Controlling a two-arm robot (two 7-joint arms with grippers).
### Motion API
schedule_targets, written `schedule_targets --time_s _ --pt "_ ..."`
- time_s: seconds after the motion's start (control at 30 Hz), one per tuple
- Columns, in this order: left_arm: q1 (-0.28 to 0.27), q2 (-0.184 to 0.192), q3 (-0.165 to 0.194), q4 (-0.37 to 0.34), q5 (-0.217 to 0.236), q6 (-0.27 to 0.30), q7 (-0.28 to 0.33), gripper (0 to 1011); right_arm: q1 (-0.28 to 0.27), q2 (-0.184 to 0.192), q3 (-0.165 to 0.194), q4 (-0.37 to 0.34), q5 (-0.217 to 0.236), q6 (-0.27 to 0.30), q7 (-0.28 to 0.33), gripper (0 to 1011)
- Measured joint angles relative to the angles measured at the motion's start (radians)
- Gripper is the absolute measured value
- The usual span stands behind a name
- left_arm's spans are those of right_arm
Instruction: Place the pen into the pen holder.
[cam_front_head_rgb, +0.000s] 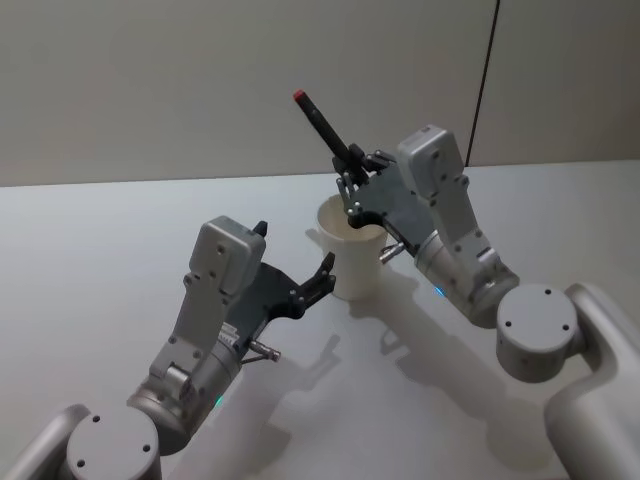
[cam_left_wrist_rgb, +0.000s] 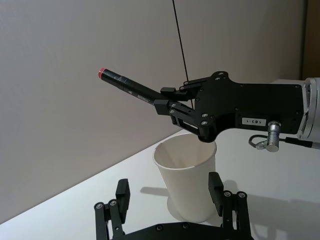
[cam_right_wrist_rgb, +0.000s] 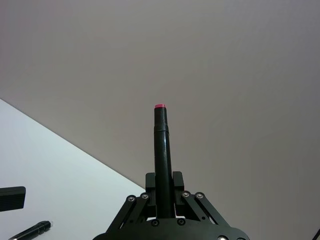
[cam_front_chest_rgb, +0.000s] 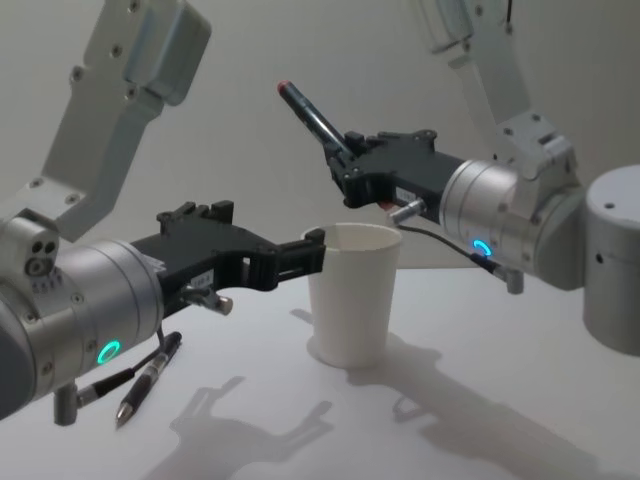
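My right gripper (cam_front_head_rgb: 350, 172) is shut on a black pen (cam_front_head_rgb: 322, 125) with a red end. It holds the pen tilted, red end up and away, just above the pen holder (cam_front_head_rgb: 350, 258), a white paper cup standing upright on the table. The left wrist view shows the pen (cam_left_wrist_rgb: 127, 86) jutting from the right gripper (cam_left_wrist_rgb: 167, 104) over the cup's (cam_left_wrist_rgb: 186, 175) rim. My left gripper (cam_front_head_rgb: 294, 250) is open at the cup's left side, one fingertip (cam_front_chest_rgb: 315, 239) close to the rim. Whether it touches the cup I cannot tell.
The white table (cam_front_head_rgb: 120, 230) runs back to a plain wall. A loose dark pen (cam_front_chest_rgb: 148, 378) lies on the table under my left arm, and it also shows in the right wrist view (cam_right_wrist_rgb: 30, 231) beside a black block (cam_right_wrist_rgb: 11, 198).
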Motion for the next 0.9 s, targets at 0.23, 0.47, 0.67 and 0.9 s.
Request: schedule_targets --time_s 0.23,0.47,0.67,0.9 --pt "0.0 0.0 0.0 0.0 0.0 0.0 0.0 1004 0.025 -0.008 0.003 0.058 0.013 -0.034 0.009 185" --pt "0.0 0.0 0.0 0.0 0.0 0.0 0.0 1004 0.043 -0.012 0.005 0.1 0.023 -0.059 0.017 219" --pt "0.0 0.0 0.0 0.0 0.0 0.0 0.0 1004 0.053 -0.014 0.006 0.125 0.03 -0.076 0.022 410" --pt "0.0 0.0 0.0 0.0 0.0 0.0 0.0 1004 0.058 -0.015 0.007 0.141 0.035 -0.092 0.023 587"
